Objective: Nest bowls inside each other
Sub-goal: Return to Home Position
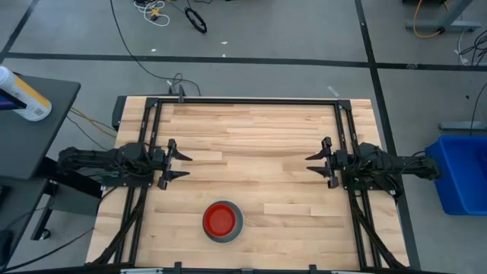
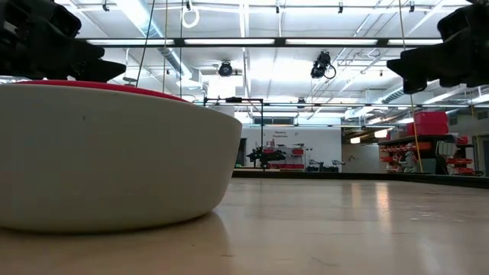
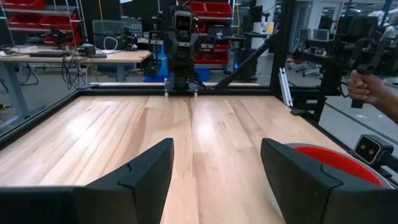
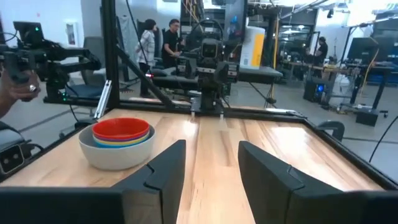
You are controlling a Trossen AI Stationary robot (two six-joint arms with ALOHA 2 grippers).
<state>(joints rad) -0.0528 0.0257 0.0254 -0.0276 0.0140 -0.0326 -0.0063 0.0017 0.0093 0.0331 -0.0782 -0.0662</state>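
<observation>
The bowls stand nested in one stack (image 1: 222,221) near the table's front edge, between the two arms. A pale grey bowl (image 4: 115,154) is outermost and rests on the wood by its base. Inside it show a light blue and a yellow rim, and a red bowl (image 4: 120,129) is on top. The low view shows the grey wall (image 2: 107,160) close up with the red rim above it. My left gripper (image 1: 181,166) hovers open at the table's left side and my right gripper (image 1: 313,167) open at its right, both level, pointing inward, holding nothing.
A black frame (image 1: 251,100) runs around the wooden table (image 1: 259,144). A blue bin (image 1: 463,171) stands off the right side, a dark side table with a bottle (image 1: 27,95) off the left. A person's hand (image 3: 367,87) holds a controller beyond the table.
</observation>
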